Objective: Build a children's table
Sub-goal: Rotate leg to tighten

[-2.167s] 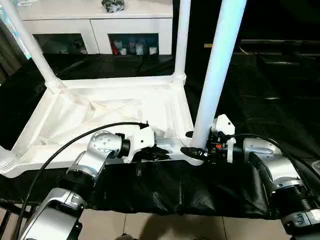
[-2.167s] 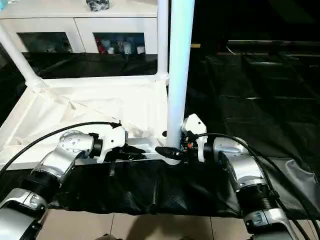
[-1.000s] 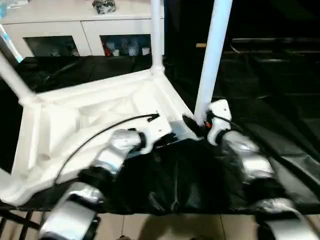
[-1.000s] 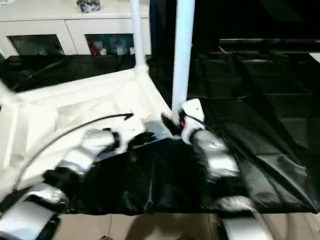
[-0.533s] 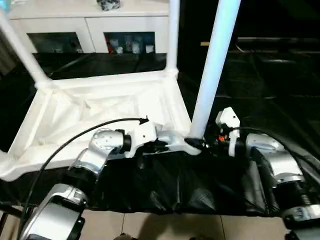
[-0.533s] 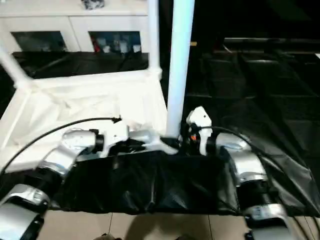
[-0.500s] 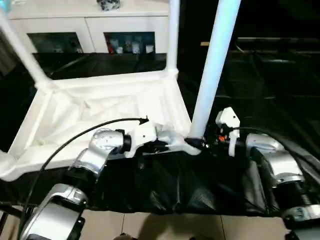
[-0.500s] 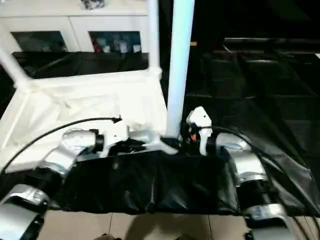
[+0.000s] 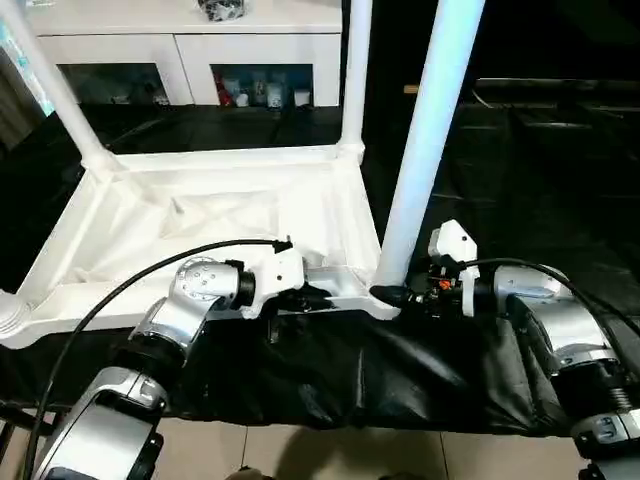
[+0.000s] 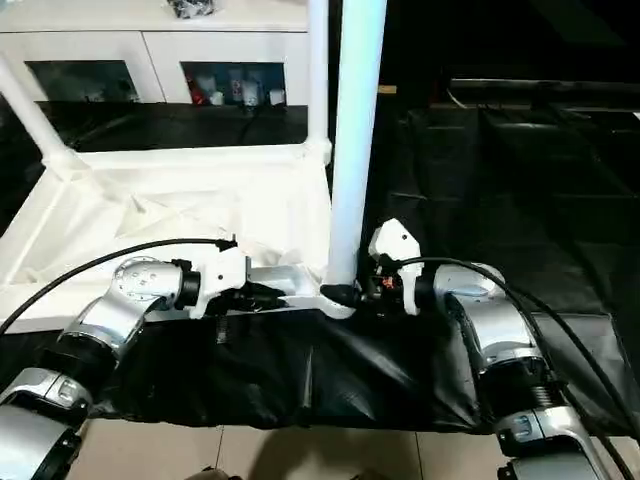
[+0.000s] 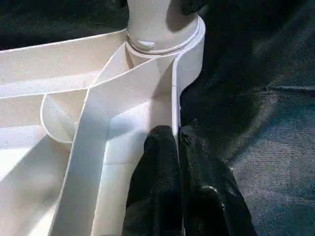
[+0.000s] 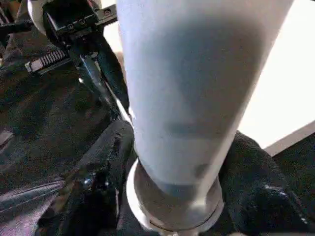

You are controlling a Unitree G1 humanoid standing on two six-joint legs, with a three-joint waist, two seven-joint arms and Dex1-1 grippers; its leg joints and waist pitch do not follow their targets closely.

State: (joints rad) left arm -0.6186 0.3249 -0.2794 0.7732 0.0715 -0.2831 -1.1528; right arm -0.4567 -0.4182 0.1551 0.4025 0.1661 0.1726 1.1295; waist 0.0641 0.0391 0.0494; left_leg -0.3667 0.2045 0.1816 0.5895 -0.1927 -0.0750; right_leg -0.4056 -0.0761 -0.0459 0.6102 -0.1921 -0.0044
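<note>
Since half a second earlier little had shifted beyond the camera: both arms stayed at the near edge. Lower centre of the head view, the right gripper (image 9: 392, 296) was clamped around the foot of the nearest leg (image 9: 425, 150), whose long axis rose upright from the near-right corner socket (image 12: 172, 206) directly between its fingers. Left of it, the left gripper (image 11: 174, 162) pinched the tabletop (image 9: 215, 215) rim. Farther up, other legs (image 9: 355, 75) stood before the cabinet (image 9: 190, 45).
</note>
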